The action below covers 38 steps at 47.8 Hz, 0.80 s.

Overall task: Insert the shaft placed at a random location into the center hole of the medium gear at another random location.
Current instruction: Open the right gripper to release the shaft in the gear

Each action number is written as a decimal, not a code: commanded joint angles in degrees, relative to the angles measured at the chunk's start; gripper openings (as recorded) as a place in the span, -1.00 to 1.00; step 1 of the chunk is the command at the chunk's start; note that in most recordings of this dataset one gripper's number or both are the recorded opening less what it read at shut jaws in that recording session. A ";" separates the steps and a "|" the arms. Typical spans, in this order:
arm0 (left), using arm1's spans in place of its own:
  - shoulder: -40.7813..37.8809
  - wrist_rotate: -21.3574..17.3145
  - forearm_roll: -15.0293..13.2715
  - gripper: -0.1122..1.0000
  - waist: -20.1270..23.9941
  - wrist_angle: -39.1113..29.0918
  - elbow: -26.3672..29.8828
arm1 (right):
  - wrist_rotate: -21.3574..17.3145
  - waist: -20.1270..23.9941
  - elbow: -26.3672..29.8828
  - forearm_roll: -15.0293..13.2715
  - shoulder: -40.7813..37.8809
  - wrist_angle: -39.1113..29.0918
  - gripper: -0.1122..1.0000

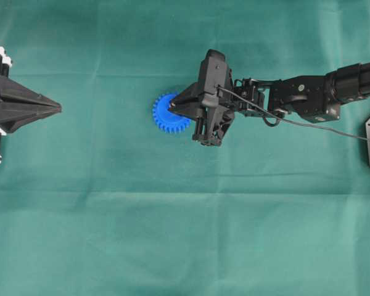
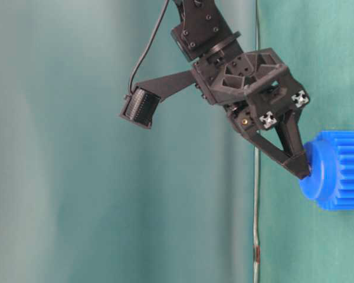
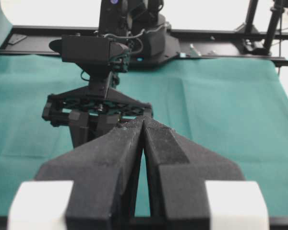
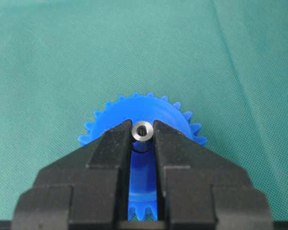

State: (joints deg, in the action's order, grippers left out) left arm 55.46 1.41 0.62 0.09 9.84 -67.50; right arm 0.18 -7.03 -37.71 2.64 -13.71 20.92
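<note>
My left gripper (image 1: 57,108) is idling with its tips pressed together. The medium gear (image 1: 166,115) is lying mid-desk (image 1: 185,234), and my right gripper (image 4: 143,136) is pinching the shaft (image 4: 143,131) over its hub. Any tilt risks jamming against the center hole's rim.

the medium gear (image 1: 169,115) lies mid-bench (image 1: 172,234); the shaft (image 4: 143,131) sits over it, between the right gripper (image 1: 172,106) jaws.

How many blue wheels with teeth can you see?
1. The blue gear lies on the green cloth, under the right pincer holding the shaft.
</note>
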 commanded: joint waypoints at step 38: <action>-0.18 0.00 0.18 -0.80 0.09 0.26 1.14 | -0.88 0.09 0.97 0.09 7.12 -1.58 0.62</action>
State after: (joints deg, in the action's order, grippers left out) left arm 55.37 1.41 0.62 0.09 9.84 -67.50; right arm 0.09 -7.03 -37.27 2.64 -10.37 20.04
